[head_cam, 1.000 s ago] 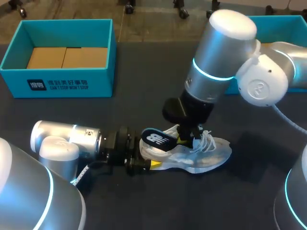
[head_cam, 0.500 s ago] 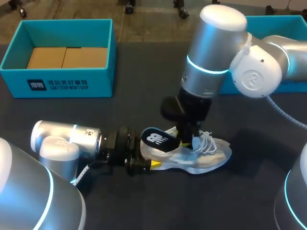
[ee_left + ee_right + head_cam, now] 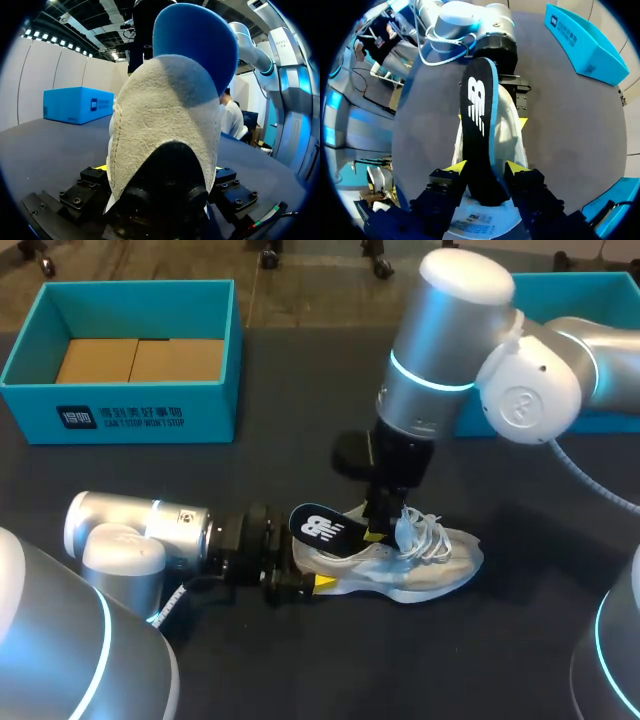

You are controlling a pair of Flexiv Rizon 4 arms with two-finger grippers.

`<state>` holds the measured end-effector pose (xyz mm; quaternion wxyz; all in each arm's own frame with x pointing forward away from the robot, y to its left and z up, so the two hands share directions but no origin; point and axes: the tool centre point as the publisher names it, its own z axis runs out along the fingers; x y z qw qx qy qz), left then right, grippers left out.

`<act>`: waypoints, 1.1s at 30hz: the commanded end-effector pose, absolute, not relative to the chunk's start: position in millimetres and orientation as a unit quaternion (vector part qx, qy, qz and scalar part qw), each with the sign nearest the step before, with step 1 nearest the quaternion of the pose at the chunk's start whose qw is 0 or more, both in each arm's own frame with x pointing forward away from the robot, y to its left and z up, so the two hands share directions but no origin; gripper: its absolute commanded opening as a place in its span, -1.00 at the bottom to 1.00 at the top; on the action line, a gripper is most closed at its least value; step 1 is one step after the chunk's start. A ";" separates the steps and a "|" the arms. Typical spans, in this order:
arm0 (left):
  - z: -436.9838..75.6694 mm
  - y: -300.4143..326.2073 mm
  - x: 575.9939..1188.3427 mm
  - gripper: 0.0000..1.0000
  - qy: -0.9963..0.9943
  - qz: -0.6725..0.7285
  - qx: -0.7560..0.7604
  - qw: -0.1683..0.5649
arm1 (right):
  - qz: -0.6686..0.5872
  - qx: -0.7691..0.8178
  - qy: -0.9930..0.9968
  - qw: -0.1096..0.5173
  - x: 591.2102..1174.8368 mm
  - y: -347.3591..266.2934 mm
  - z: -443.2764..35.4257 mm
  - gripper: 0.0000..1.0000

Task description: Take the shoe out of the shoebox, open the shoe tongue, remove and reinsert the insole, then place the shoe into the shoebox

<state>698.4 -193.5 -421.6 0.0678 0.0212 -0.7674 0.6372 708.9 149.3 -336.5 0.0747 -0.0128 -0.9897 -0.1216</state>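
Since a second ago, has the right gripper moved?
Yes. Against the unmoved shoe, the right gripper has lifted slightly and shifted toward its heel, drawing the insole further out.

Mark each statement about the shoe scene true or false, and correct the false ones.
1. The shoe lies on the table, outside the shoebox. True.
2. The right gripper is shut on the laces. False: it is part open around the insole.
3. The left gripper holds the shoe at its heel. True.
4. The insole lies flat inside the shoe. False: its heel end sticks up out of the shoe.
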 end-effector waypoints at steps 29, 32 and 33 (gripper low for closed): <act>-422.5 -194.5 697.9 -1.00 -0.767 0.637 0.022 0.067 | -0.213 0.007 -0.967 0.137 708.5 157.6 -350.9 -0.04; -422.5 -194.5 697.9 -1.00 -0.767 0.637 0.022 0.067 | -0.213 0.010 -0.966 0.146 708.8 162.2 -349.2 -0.09; -422.5 -194.5 697.9 -1.00 -0.767 0.637 0.022 0.067 | -0.211 0.010 -0.966 0.149 708.5 163.7 -348.3 -0.09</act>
